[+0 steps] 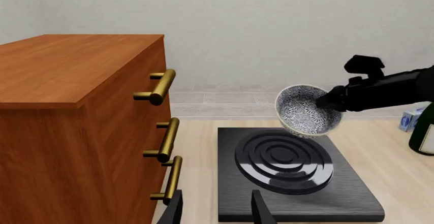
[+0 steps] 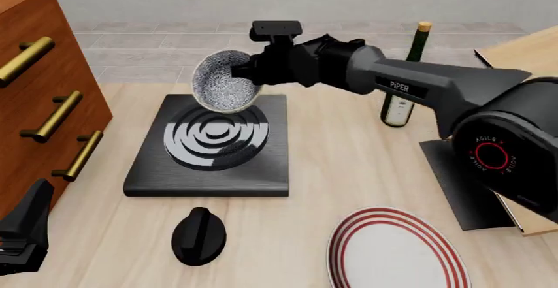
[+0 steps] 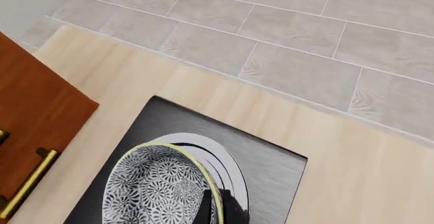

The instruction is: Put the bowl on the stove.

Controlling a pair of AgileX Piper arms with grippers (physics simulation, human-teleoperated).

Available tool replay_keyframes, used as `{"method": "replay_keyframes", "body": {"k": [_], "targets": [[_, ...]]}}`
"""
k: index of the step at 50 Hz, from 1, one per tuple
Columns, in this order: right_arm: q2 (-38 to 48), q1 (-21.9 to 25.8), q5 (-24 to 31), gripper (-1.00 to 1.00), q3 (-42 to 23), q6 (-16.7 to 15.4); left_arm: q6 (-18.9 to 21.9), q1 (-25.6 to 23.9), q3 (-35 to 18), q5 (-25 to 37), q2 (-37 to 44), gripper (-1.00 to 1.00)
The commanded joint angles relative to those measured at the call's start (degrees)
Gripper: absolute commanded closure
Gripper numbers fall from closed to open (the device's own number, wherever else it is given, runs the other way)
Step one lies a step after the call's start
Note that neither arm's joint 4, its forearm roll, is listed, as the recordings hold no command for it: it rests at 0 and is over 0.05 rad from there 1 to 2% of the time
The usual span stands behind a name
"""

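We read "PiPER" on the right arm (image 2: pixel 410 82), "AGILE" at its base joint. That arm stretches leftward — right claw (image 2: pixel 247 74) pinching the tilted bowl (image 2: pixel 223 81) by its rim, above the stove's (image 2: pixel 213 145) far edge. Left claw (image 1: pixel 215 209) — fingers apart, low, near the drawers (image 2: pixel 39 98).

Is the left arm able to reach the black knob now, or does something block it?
Probably yes. The left gripper sits low by the drawers, and only bare table lies between it and the knob. The right gripper holds the bowl farther away, over the stove.

Plain grey wall (image 1: pixel 271 26), grey tiled floor (image 3: pixel 305 56), wooden drawer chest (image 1: pixel 74 107)
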Motion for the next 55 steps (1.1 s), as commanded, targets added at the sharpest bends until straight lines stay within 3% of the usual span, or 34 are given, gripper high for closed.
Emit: {"method": "replay_keyframes", "body": {"k": [1,10,34,55], "targets": [[3.64,1.06,1.45,1.0,-4.95,1.27,0.0,0.0,0.0,0.0,0.0,-1.0],[5.87,2.76,0.46,1.0,-5.11,3.39,0.0,0.0,0.0,0.0,0.0,-1.0],[11.1,4.15,0.2,1.0,-9.02,5.02,0.0,0.0,0.0,0.0,0.0,-1.0],[12.57,4.01,-1.57,1.0,-8.34,6.05,0.0,0.0,0.0,0.0,0.0,-1.0]]}}
